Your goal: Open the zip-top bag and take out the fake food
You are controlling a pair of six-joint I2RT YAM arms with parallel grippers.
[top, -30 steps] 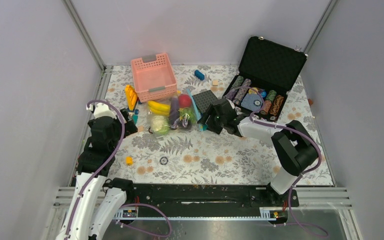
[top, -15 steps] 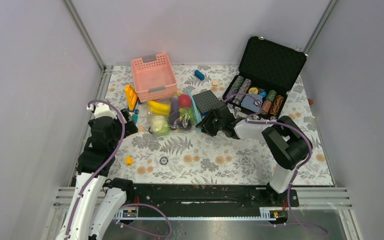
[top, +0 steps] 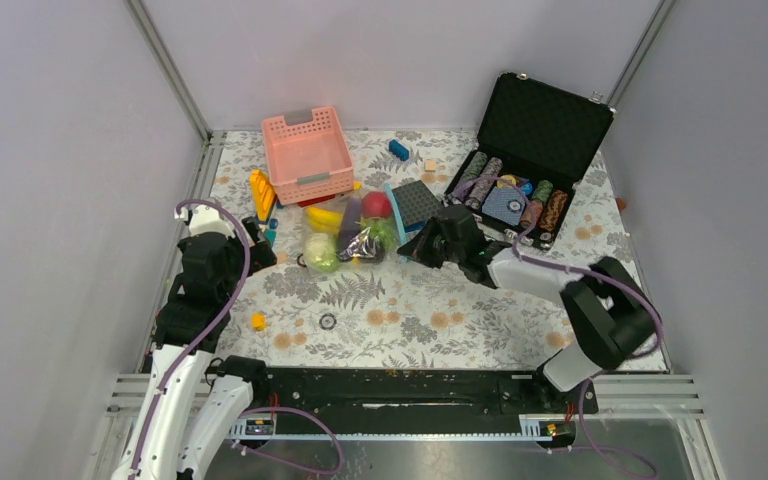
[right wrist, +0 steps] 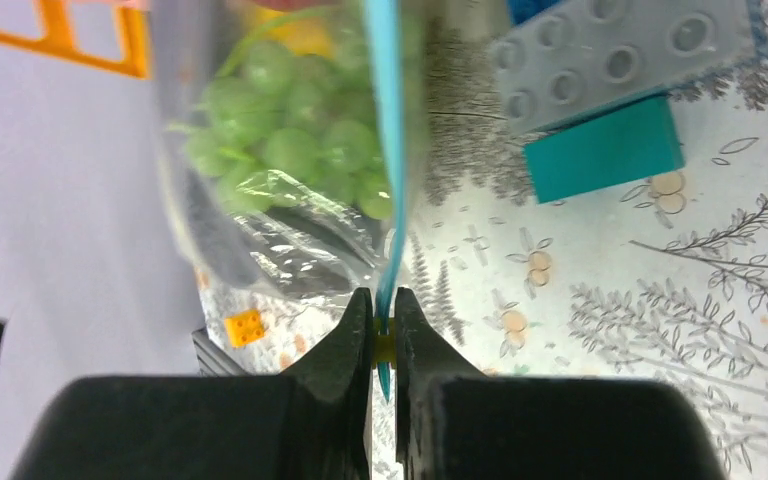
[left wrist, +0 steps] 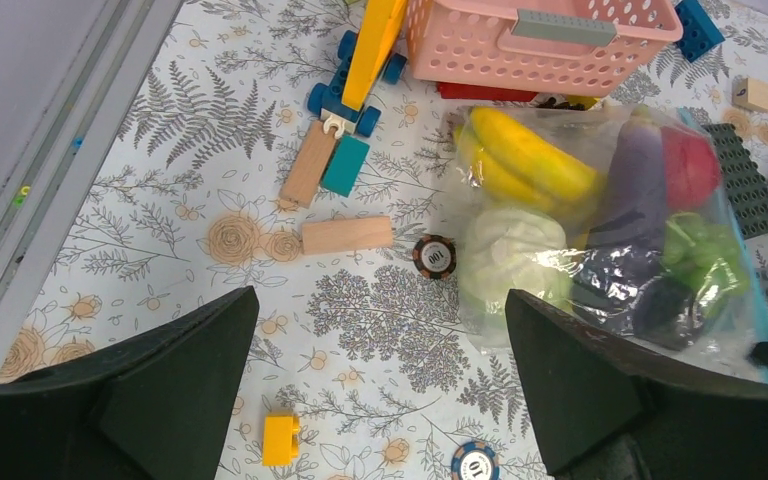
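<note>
Roughly mid-table, toward the back, the zip-top bag (top: 352, 235) lies on the floral table cover (top: 410, 310), just in front of a pink basket (top: 307, 155). Bag is clear plastic w/ a light-blue zipper strip (right wrist: 390, 150) along its right edge. The fake food (left wrist: 580, 220) is all inside: yellow bananas (left wrist: 530, 160), pale cabbage (left wrist: 515, 255), purple eggplant (left wrist: 640, 165), red tomato (left wrist: 690, 165), green grapes (left wrist: 705, 255) and a dark round piece (left wrist: 665, 310).

R gripper (right wrist: 384, 325) is at the bag's right side, its fingers pressed together on the zipper strip, pinching it. A grey studded plate (right wrist: 630, 60) and a teal block (right wrist: 605, 150) sit just beside that edge.

L gripper (left wrist: 377, 300) hangs above the table, left of the bag, fingers wide apart and holding nothing. Below it are a poker chip (left wrist: 434, 256) just beside the bag near the cabbage, a wooden block (left wrist: 347, 235) and a small yellow brick (left wrist: 280, 440).

At back right stands an open black case (top: 545, 125) w/ chip stacks.
</note>
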